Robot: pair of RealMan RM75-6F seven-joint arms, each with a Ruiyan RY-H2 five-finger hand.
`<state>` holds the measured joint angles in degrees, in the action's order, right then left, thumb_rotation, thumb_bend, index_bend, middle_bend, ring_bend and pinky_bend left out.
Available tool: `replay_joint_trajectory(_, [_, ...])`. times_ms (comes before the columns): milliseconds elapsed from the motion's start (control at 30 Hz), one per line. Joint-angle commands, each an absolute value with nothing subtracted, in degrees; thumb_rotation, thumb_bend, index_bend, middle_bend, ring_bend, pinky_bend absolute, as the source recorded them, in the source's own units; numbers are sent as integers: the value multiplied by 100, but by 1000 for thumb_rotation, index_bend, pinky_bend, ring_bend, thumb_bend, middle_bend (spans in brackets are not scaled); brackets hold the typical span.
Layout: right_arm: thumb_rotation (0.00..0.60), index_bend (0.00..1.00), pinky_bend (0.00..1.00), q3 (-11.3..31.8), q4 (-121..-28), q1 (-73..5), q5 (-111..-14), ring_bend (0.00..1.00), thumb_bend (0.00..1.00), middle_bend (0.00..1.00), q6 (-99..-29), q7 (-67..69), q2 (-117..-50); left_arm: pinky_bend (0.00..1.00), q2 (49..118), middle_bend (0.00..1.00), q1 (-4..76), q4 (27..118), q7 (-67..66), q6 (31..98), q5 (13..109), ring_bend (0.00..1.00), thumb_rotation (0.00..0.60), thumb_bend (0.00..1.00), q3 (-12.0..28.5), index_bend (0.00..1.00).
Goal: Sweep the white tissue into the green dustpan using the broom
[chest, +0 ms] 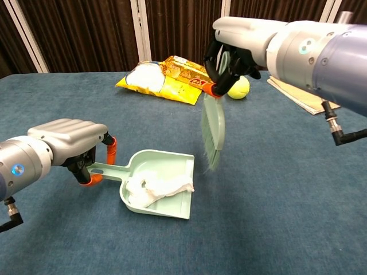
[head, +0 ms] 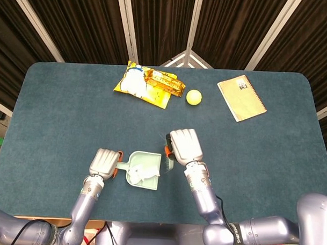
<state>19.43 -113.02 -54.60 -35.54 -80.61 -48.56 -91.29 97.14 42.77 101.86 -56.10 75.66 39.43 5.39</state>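
Nearly all is done: white tissue (chest: 157, 187) lies inside the green dustpan (chest: 148, 171), whose handle the left hand (chest: 67, 139) grasps, while the right hand (chest: 235, 43) holds the broom (chest: 213, 127) lifted clear at two o'clock of the pan.

My tabletop (head: 56, 113), covered in blue-green cloth, with a few things lying on it.
Near my edge the green dustpan (head: 143, 170) sits flat, the white tissue (head: 146, 174) inside it. Toward the far edge lie a yellow snack bag (head: 147, 84) and just beside it a yellow ball (head: 194, 97). Well off to my right of those rests a tan spiral notebook (head: 241, 97).
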Motion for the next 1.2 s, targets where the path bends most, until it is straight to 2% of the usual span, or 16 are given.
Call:
replay_joint_trajectory(33, [600, 766, 814, 1847, -11211, -5403, -3631, 913, 410, 883, -8043, -4836, -9057, 1000, 9718, 977, 4271, 10184, -5618, 7571, 3942, 995, 600, 461, 522, 551])
replay_joint_trajectory(67, [600, 766, 814, 1814, -11181, -5382, -3657, 913, 410, 883, -8037, -4828, -9033, 1000, 9713, 964, 4269, 10181, -5629, 7568, 3936, 992, 600, 296, 513, 483])
replay_joint_trajectory(133, [600, 766, 815, 1771, -11143, -5343, -3683, 914, 410, 883, -8021, -4796, -8997, 1000, 9689, 940, 4274, 10174, -5683, 7580, 3923, 988, 600, 92, 492, 390])
replay_joint_trajectory(167, [600, 766, 815, 1752, -11127, -5320, -3697, 914, 410, 883, -8005, -4765, -8978, 1000, 9674, 925, 4280, 10173, -5732, 7601, 3921, 986, 600, 22, 480, 329])
replay_joint_trajectory(300, [600, 766, 815, 1688, -11069, -5250, -3736, 914, 410, 883, -7966, -4699, -8920, 1000, 9572, 888, 4279, 10233, -5803, 7660, 3949, 979, 600, 0, 466, 205])
replay_joint_trajectory(467, [600, 766, 814, 1671, -10991, -5217, -3752, 914, 410, 883, -7952, -4673, -8917, 1000, 9308, 868, 4221, 10401, -5682, 7675, 4056, 972, 600, 0, 470, 145])
replay_joint_trajectory(667, [600, 766, 814, 1612, -10662, -5131, -3772, 913, 410, 883, -7981, -4639, -8920, 1000, 8736, 861, 4050, 10766, -5253, 7767, 4279, 969, 600, 0, 581, 139])
replay_joint_trajectory(833, [600, 762, 812, 1595, -10410, -5043, -3820, 908, 409, 883, -7899, -4543, -8813, 1000, 8235, 860, 3897, 10990, -4893, 7638, 4530, 968, 600, 0, 480, 139])
replay_joint_trajectory(867, [600, 734, 794, 1577, -10413, -5019, -3836, 889, 409, 879, -7910, -4548, -8786, 1000, 8167, 858, 3871, 11003, -4833, 7619, 4568, 966, 600, 0, 462, 138])
replay_joint_trajectory(900, [600, 673, 755, 1548, -10424, -4991, -3837, 845, 409, 848, -7927, -4558, -8769, 1000, 8125, 856, 3853, 11010, -4791, 7609, 4593, 964, 600, 0, 453, 138])
replay_joint_trajectory(967, [600, 487, 641, 1484, -10460, -4928, -3797, 711, 410, 724, -7950, -4618, -8705, 1000, 8011, 851, 3802, 11020, -4660, 7579, 4666, 960, 600, 0, 434, 138])
replay_joint_trajectory(1033, [600, 238, 493, 1457, -10496, -4899, -3739, 525, 410, 537, -7945, -4683, -8644, 1000, 7928, 845, 3761, 11024, -4548, 7561, 4725, 956, 600, 0, 430, 138])
replay_joint_trajectory(1067, [600, 155, 437, 1450, -10515, -4885, -3718, 457, 410, 472, -7956, -4720, -8611, 1000, 7882, 840, 3738, 11026, -4482, 7553, 4757, 953, 600, 0, 432, 138])
replay_joint_trajectory(1100, [600, 52, 338, 1473, -10506, -4887, -3692, 341, 410, 362, -7951, -4744, -8584, 1000, 7839, 835, 3715, 11030, -4417, 7546, 4785, 950, 600, 0, 437, 139])
replay_joint_trajectory(1133, [600, 13, 268, 1508, -10478, -4902, -3640, 264, 410, 288, -7914, -4767, -8561, 1000, 7797, 832, 3692, 11035, -4351, 7541, 4812, 949, 600, 0, 444, 139])
replay_joint_trajectory(1200, [600, 0, 144, 1543, -10490, -4916, -3568, 127, 409, 157, -7925, -4855, -8518, 1000, 7713, 826, 3650, 11051, -4222, 7531, 4862, 944, 600, 0, 464, 138])
